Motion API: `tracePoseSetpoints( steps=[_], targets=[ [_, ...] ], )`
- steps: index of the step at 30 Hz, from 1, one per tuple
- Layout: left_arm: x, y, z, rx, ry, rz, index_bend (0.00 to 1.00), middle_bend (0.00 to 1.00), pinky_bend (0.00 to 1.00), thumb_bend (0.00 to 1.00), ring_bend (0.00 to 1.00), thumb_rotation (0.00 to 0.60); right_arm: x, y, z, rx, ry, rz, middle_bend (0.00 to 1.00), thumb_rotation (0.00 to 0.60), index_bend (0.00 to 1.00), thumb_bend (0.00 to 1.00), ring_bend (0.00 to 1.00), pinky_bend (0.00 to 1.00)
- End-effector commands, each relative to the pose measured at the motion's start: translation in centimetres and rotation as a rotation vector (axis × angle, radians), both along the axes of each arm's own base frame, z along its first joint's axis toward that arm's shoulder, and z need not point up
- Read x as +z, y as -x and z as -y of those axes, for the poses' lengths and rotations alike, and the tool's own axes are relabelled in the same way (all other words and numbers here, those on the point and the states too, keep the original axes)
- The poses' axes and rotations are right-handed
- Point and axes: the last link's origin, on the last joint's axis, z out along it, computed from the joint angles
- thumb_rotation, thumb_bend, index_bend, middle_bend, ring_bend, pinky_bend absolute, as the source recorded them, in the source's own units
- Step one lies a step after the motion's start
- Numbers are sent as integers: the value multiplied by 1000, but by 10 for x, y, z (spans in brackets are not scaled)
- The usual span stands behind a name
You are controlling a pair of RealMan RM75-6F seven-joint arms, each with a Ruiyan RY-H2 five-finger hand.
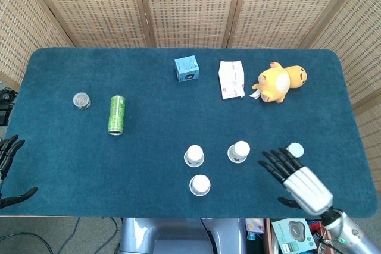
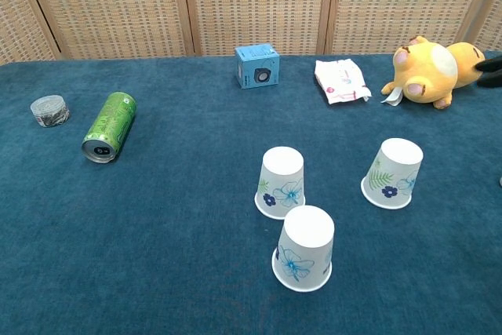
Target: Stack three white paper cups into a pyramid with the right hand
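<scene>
Blue table (image 1: 71, 165): rightmost cup (image 1: 294, 150) just beyond right hand's (image 1: 296, 176) fingertips (image 1: 274, 160).

White paper cups (image 2: 306, 248) printed with blue flowers are set on a dark teal tablecloth (image 2: 172, 225). A green can (image 2: 108, 126), a light blue box (image 2: 256, 66) and a yellow plush toy (image 2: 431, 72) are seen beyond the cups.

Left robot hand (image 1: 8, 171): cut by the head view's left edge, fingertips alone seen. Right robot hand (image 1: 297, 179): partly overlapping a small white object from above; in the chest view only dark fingertips (image 2: 491, 68) are shown at the right edge. Small round container (image 1: 81, 100): contents too small to be read.
</scene>
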Motion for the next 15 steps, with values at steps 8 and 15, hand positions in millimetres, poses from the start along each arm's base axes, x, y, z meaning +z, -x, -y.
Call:
tracePoseSetpoints(
  steps=[8, 15],
  targets=[
    [-3, 5, -8, 36, 3, -9, 0, 0, 0, 57, 0, 600, -78, -48, 32, 120, -188, -109, 146, 600, 120, 0, 93, 153],
    [-6, 5, -12, 45, 14, -21, 0, 0, 0, 58, 0, 600, -106, -63, 34, 118, -245, -143, 165, 600, 137, 0, 135, 211]
  ],
)
